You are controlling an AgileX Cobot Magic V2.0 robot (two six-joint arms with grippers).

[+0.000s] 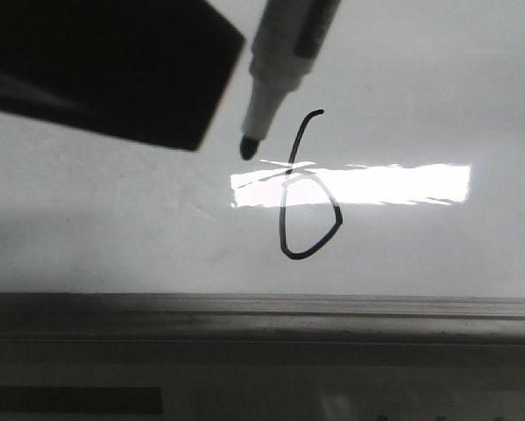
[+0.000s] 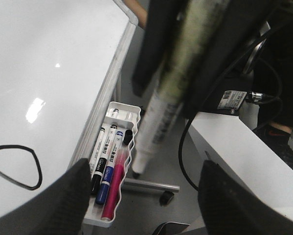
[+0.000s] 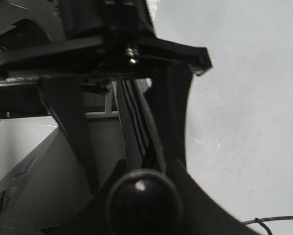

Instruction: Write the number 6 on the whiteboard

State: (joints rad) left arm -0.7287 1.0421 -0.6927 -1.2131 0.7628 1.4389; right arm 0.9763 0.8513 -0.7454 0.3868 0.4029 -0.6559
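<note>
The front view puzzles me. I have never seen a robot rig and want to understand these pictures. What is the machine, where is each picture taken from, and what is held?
It is a robot with two arms, each ending in a gripper. The front view looks forward over the whiteboard, where a black number 6 is drawn, with a bright glare across it. The marker points at the board beside the 6. The other two pictures come from cameras on the wrists. The left wrist view shows the left gripper open and empty, and beyond it the right gripper, apparently clamped on the marker. By the board's edge a white tray holds spare markers. The right wrist view is mostly dark gripper parts.
</note>
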